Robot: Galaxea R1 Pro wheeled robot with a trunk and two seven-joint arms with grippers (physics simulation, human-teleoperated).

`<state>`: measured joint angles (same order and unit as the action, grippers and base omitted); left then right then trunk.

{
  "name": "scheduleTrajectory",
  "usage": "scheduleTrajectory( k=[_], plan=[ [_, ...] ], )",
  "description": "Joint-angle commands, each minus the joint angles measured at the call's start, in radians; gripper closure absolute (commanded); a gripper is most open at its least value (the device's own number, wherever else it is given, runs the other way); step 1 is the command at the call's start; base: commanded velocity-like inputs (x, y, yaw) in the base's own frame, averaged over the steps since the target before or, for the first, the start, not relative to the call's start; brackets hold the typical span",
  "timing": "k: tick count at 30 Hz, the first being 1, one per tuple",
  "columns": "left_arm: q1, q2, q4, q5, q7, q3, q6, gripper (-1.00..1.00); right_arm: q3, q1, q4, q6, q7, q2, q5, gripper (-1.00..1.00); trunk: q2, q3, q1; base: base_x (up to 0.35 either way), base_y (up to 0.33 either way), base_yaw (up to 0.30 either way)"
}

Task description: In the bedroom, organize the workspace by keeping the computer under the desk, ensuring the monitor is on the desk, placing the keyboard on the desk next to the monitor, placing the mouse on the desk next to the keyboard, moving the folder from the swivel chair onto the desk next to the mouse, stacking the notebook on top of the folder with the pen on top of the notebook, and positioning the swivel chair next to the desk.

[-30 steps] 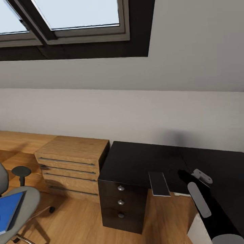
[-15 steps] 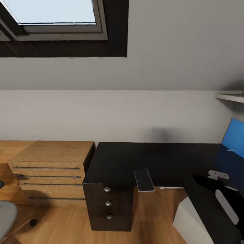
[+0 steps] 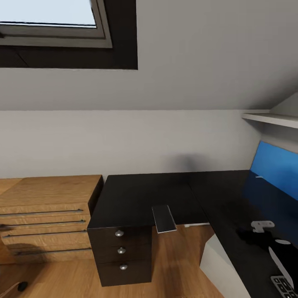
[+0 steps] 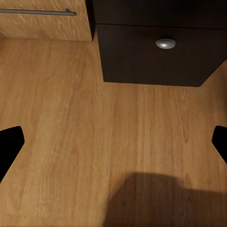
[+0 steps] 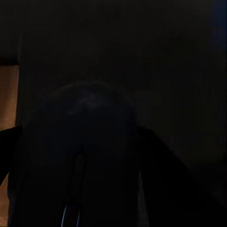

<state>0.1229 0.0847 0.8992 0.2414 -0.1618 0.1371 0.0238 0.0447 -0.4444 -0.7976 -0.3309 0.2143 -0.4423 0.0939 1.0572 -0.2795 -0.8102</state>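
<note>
Desk [image 3: 165,194]: black top ahead, blue back panel [image 3: 275,167] at its right end.
Change: my view has swung right; chair and folder are gone, keyboard [image 3: 285,286] corner appears.
Left gripper [image 4: 113,146]: spread, empty, over floor.
Right gripper [image 3: 254,231]: over the desk's front edge; grip too dark to tell.
Mouse [image 5: 90,123]: likely the rounded lump between my right fingers.
Meaning: keyboard spot nearing.

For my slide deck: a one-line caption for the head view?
Black desk beside a wooden drawer chest, under a skylight.

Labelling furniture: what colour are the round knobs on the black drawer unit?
Silvery grey round knobs, clearest in the head view.
</note>
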Motion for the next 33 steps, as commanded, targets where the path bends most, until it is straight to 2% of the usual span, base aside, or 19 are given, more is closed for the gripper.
scheduleTrajectory(
  k=[1,2,3,4,7,8,10,11,13,14,15,21,25,29,33],
  plan=[
    [0.000,0.001,0.001,0.011,-0.008,0.007,0.002,-1.00,0.003,-0.001,0.007,0.005,-0.017,0.000,0.011,1.00,0.001,-0.001,0.000,0.000,0.000,-0.001],
    [0.000,-0.001,0.000,0.011,-0.008,0.008,0.002,-1.00,0.003,-0.001,0.017,0.066,-0.032,0.000,0.011,1.00,0.001,-0.001,0.000,0.000,0.000,0.000],
    [0.000,-0.001,-0.001,0.011,-0.008,0.008,0.001,-1.00,0.002,-0.001,0.026,0.084,-0.035,0.000,0.010,1.00,0.001,-0.001,0.000,0.000,0.000,0.000],
    [0.000,-0.002,-0.008,0.009,-0.008,0.008,0.002,-1.00,0.002,-0.004,0.107,0.143,-0.058,0.000,0.006,1.00,0.001,-0.001,0.000,0.000,0.000,0.000],
    [0.000,-0.003,-0.010,0.008,-0.008,0.010,0.002,-1.00,0.001,-0.015,0.203,0.206,-0.087,0.000,0.002,1.00,0.001,-0.001,0.000,0.000,0.000,0.000],
    [0.000,-0.003,-0.012,0.007,-0.008,0.010,0.002,-1.00,0.001,-0.053,0.297,0.259,-0.112,-0.002,-0.024,1.00,0.001,-0.001,0.000,0.000,0.000,0.000],
    [0.000,-0.004,-0.012,0.006,-0.008,0.010,0.002,-1.00,0.001,-0.079,0.349,0.272,-0.120,-0.002,-0.046,1.00,0.001,-0.001,0.000,0.000,0.000,0.000],
    [0.000,-0.005,-0.013,0.006,-0.008,0.010,0.002,-1.00,0.001,-0.121,0.421,0.278,-0.128,-0.003,-0.061,1.00,0.001,-0.001,0.000,0.000,-0.079,0.000],
    [0.000,-0.005,-0.013,0.006,-0.008,0.010,0.003,-1.00,0.001,-0.129,0.435,0.279,-0.145,-0.003,-0.064,1.00,0.001,-0.001,0.000,0.000,-0.152,0.000],
    [0.000,-0.004,-0.013,0.006,-0.008,0.010,0.003,-1.00,0.000,-0.137,0.448,0.279,-0.217,-0.002,-0.067,1.00,0.001,-0.001,0.000,0.032,-0.120,0.000],
    [0.000,-0.004,-0.013,0.006,-0.007,0.010,0.003,-1.00,-0.001,-0.138,0.453,0.279,-0.232,-0.001,-0.067,1.00,0.001,-0.001,0.000,0.013,-0.049,0.000],
    [0.000,-0.003,-0.013,0.006,-0.007,0.009,0.004,-1.00,-0.005,-0.138,0.458,0.278,-0.245,0.000,-0.068,1.00,0.001,-0.001,0.000,0.004,-0.015,0.000],
    [0.000,-0.003,-0.007,0.008,-0.005,0.009,0.004,-1.00,-0.006,-0.138,0.458,0.274,-0.283,0.000,-0.068,1.00,0.001,-0.001,0.000,0.000,-0.001,0.000],
    [0.000,-0.005,0.000,0.011,-0.012,0.009,0.001,-1.00,-0.007,-0.138,0.462,0.259,-0.321,0.000,-0.069,1.00,0.029,-0.014,-0.015,0.000,0.000,0.000],
    [0.000,-0.004,0.001,0.012,-0.013,0.008,0.001,-1.00,-0.009,-0.138,0.463,0.256,-0.327,0.000,-0.069,1.00,0.057,-0.026,-0.031,0.000,0.000,0.000]
  ],
)
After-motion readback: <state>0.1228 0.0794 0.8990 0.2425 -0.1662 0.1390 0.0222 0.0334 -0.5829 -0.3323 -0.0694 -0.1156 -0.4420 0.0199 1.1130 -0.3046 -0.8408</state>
